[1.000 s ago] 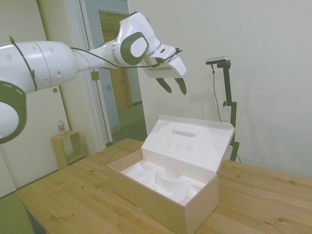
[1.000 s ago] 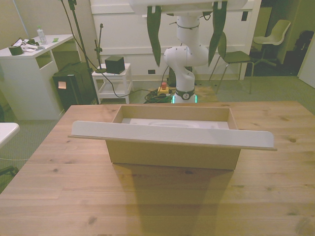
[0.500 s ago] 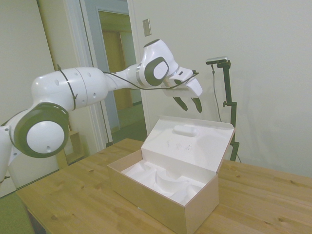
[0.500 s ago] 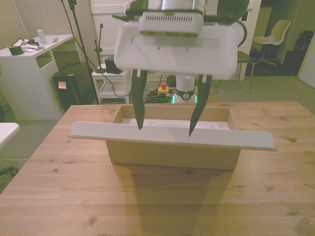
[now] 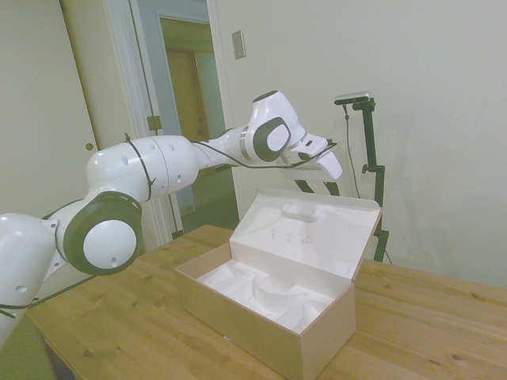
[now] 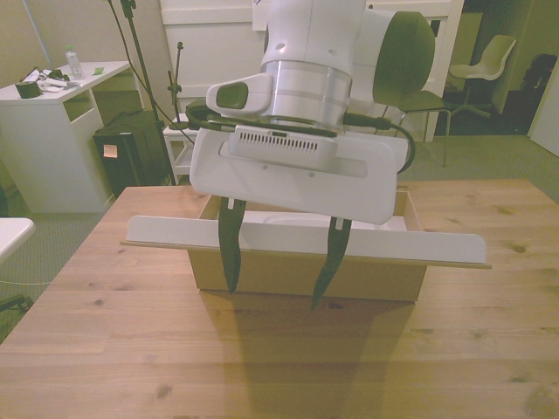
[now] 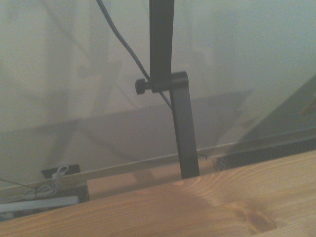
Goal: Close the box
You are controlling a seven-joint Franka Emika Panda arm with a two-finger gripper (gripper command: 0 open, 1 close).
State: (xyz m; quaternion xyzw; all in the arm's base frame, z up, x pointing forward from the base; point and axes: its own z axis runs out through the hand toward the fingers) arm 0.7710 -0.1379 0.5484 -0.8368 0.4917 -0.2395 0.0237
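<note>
Two dark tapered fingers of the tool (image 6: 275, 284) spread apart, empty, behind the tan cardboard box's (image 5: 261, 324) tilted white-lined lid (image 5: 313, 233).

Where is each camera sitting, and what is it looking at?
Side view: off one side of the wooden table, seeing the open tan cardboard box, white arm and gripper.
Front view: across the table, seeing the box's raised lid and open gripper.
Wrist view: on the wrist, seeing table edge and wall; no robot parts.
Side and front views share box and gripper.
</note>
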